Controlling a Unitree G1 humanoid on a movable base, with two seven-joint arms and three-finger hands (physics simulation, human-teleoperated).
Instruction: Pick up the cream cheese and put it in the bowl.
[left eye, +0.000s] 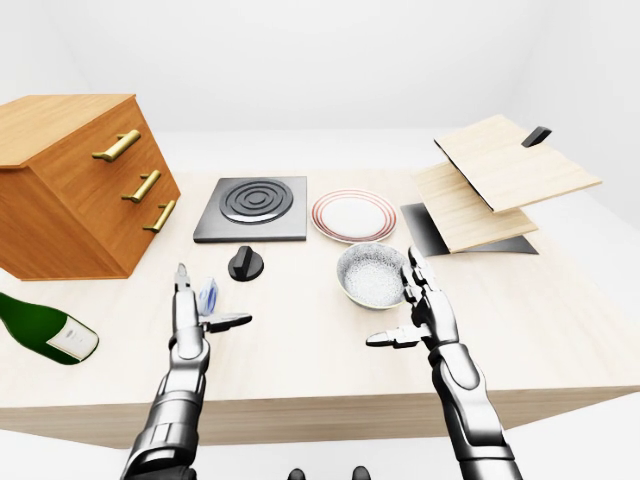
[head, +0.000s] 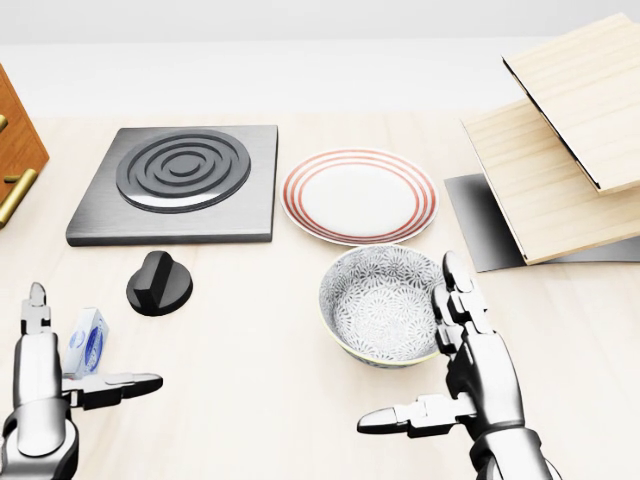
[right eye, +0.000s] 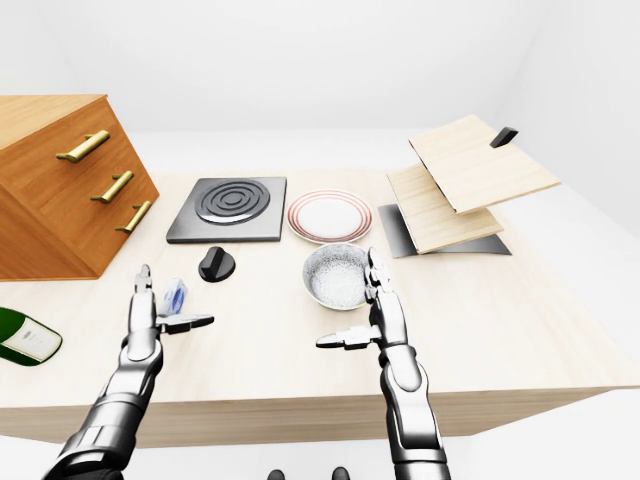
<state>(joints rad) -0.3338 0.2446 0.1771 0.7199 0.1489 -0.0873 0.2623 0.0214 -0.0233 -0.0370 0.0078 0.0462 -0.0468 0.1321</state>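
I am looking down over a pale wooden table. A square hob plate with dark rings is lying toward the upper left of the head view, and a black knob is sitting just below it, between the hob and my left hand. A red-rimmed plate is resting to the right of the hob, and slanted wooden boards are leaning over a dark metal sheet at the right edge. In the left-eye view a wooden drawer chest with brass handles is standing at the far left, and a green bottle is lying on its side below it, partly cut off by the frame.

The patterned bowl is standing just below the plate; nothing is lying in it, and the plate is bare too. My right hand is hovering just beside the bowl's right rim, fingers spread and thumb stretched out to the left, gripping nothing.

The cream cheese, a small white and blue packet standing on edge, is sitting on the table near the lower left, well apart from the bowl. My left hand is spread, with one upright finger to the packet's left and the thumb reaching below it. I cannot tell whether either is touching it. The packet's print is too small to read.
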